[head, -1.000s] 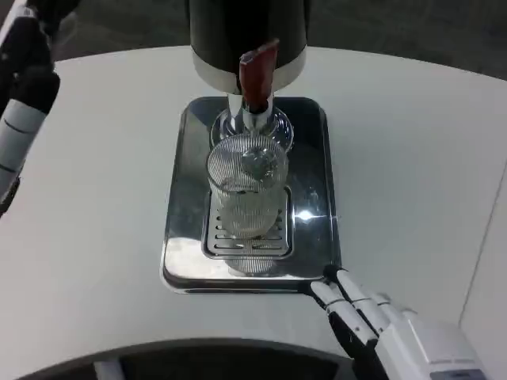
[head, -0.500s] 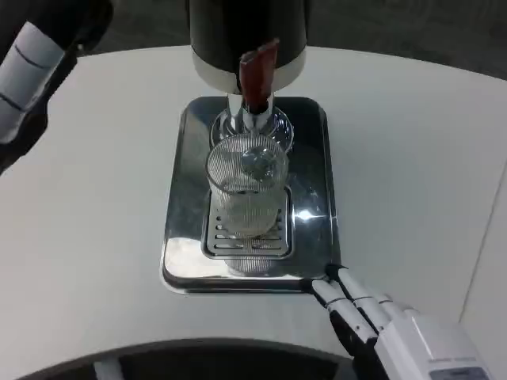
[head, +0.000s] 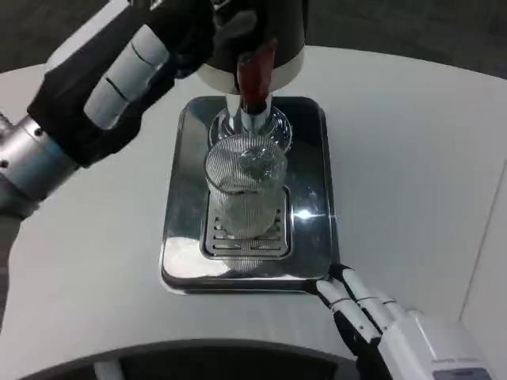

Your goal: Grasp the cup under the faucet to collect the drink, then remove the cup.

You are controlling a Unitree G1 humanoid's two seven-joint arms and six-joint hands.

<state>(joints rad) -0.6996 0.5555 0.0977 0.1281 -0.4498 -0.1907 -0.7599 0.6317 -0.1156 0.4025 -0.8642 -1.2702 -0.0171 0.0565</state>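
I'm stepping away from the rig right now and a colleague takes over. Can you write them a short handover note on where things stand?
Left hand: up at the dispenser, next to the red tap lever; whether it touches the lever I cannot tell.
Right hand: low by the near right corner of the metal drip tray, holding nothing.
Ribbed glass cup: upright on the tray's grate, under the faucet.
Done: cup in place under the faucet.
Left: fill the cup, grasp it, take it away.
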